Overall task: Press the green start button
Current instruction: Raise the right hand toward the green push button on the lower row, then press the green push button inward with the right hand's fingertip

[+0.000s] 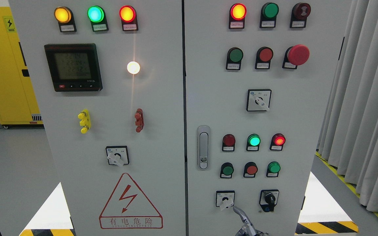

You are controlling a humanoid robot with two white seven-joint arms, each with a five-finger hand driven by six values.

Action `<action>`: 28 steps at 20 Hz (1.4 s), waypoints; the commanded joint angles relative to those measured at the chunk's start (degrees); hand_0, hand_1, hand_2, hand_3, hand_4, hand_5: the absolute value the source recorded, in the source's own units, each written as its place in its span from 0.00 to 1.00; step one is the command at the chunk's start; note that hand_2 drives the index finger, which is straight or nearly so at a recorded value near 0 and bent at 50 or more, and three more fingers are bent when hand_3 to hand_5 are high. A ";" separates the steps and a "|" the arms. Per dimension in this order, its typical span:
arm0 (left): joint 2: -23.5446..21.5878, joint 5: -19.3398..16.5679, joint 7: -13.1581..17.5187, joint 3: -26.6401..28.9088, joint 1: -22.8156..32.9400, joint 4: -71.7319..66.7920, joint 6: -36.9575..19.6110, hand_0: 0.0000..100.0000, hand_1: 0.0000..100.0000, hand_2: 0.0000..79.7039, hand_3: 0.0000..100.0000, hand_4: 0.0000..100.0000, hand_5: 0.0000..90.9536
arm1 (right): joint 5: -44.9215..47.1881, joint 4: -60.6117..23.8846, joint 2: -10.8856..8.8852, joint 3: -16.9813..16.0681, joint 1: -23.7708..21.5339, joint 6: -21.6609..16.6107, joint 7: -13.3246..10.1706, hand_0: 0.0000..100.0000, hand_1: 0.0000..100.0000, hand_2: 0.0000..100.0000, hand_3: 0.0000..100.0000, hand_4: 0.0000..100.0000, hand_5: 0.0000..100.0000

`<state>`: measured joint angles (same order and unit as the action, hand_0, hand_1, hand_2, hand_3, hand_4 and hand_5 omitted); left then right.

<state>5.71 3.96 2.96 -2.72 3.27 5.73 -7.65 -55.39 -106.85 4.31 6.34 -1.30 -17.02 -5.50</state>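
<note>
Green start button (227, 170), likely the lower-right one on the right cabinet door (307, 108); several green buttons, so uncertain. Rigid, spring-loaded cap: press squarely at centre with one fingertip. Right hand (243, 218) at bottom edge, one finger extended upward, holding nothing; the rest is cropped.

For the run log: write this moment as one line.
right hand: bottom edge, just right of white selector switch | nearest green button: above hand, untouched | left hand: not in view

Grey control cabinet (162, 98) stands on grey floor (11, 164); yellow cabinet (2, 65) behind left.
</note>
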 commanded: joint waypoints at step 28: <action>0.00 0.00 0.03 0.00 -0.02 -0.02 0.01 0.12 0.56 0.00 0.00 0.00 0.00 | -12.72 9.82 -2.38 -1.42 14.48 3.84 0.84 0.50 0.87 0.00 0.94 1.00 1.00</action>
<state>5.71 3.96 2.96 -2.72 3.27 5.74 -7.66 -68.07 -99.52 1.54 4.86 12.85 -13.27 -4.60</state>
